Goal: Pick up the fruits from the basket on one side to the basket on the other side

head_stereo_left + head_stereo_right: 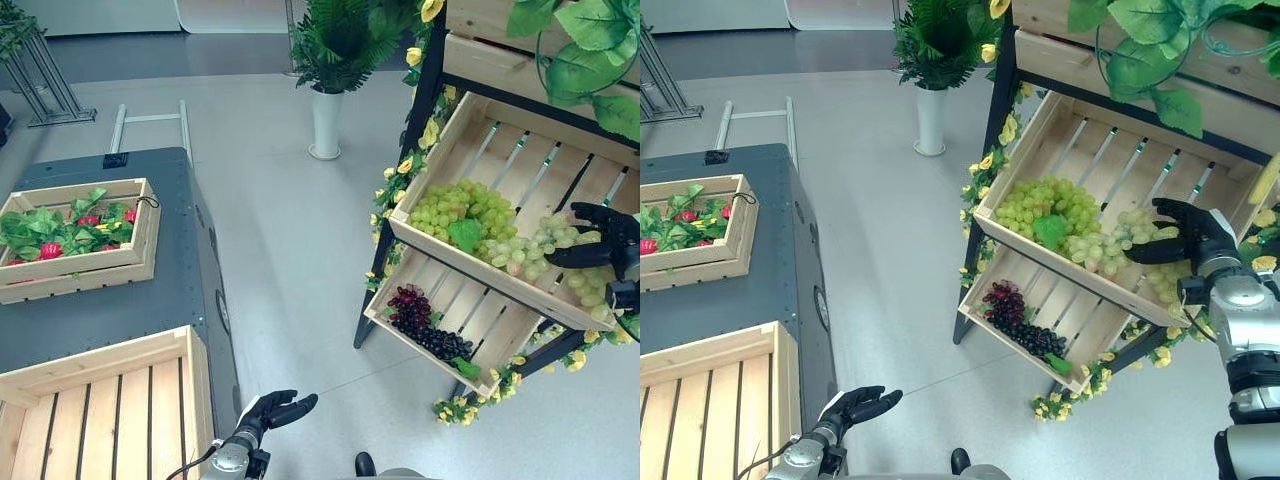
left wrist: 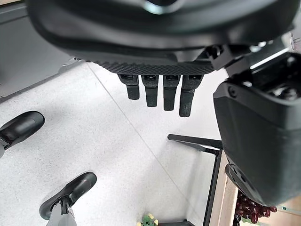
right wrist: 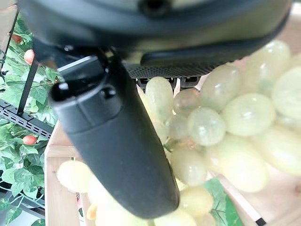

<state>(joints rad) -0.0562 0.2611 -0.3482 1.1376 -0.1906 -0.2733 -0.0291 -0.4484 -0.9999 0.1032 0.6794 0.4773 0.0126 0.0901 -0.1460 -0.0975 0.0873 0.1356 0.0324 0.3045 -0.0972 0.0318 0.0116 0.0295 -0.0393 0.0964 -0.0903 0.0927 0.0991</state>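
1. The picking-up step looks to be in hand. The right robot hand point(image 1: 1185, 235) is in the upper crate point(image 1: 470, 125) of the wooden shelf point(image 1: 500, 40), over the pale green grapes point(image 1: 535, 245) at that crate's lower right end.
2. Its thumb and fingers are spread round the bunch. In the right wrist view the grapes point(image 3: 211, 127) lie right against the palm and thumb, but I cannot tell whether the fingers have closed on them yet.
3. A second, greener bunch point(image 1: 455, 210) lies at the left end of the same crate. Dark purple grapes point(image 1: 420, 320) sit in the lower crate point(image 1: 490, 330).
4. The left robot hand point(image 1: 275, 410) hangs low over the floor beside the dark worktop point(image 1: 150, 290), fingers relaxed and straight, holding nothing.
5. On the worktop's near edge stands an empty slatted crate point(image 1: 150, 355), probably the place to drop off. Farther back is a crate of leaves and red fruit point(image 1: 70, 230).
6. Next, I judge, the right robot hand needs a firm close round the bunch, then a lift clear of the crate's front lip before swinging across to the worktop.
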